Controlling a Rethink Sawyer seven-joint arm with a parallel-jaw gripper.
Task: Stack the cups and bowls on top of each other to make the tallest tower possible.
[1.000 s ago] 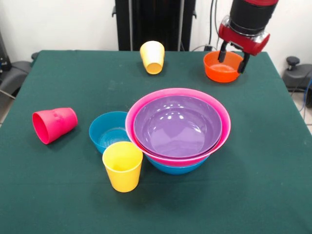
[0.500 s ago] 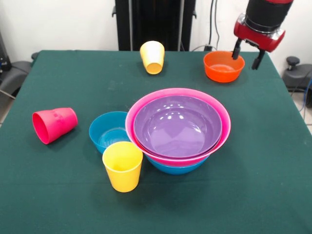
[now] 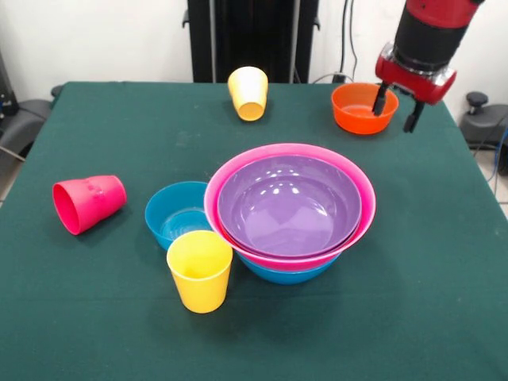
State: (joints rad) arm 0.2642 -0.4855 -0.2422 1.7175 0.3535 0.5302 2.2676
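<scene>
At far right, gripper (image 3: pixel 396 113) spread wide, hovering above the orange bowl's (image 3: pixel 361 111) right rim. Purple bowl (image 3: pixel 289 205) sits nested in pink bowl (image 3: pixel 238 171) mid-table.

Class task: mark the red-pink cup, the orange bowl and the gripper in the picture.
red-pink cup (image 3: pixel 89 203), front view, on its side wall.
orange bowl (image 3: pixel 359 116), front view, on its inner floor.
gripper (image 3: pixel 396 106), front view, midway between its fingertips.

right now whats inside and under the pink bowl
A purple bowl sits nested inside the pink bowl. A blue bowl shows beneath it; anything else between them is covered.
</scene>
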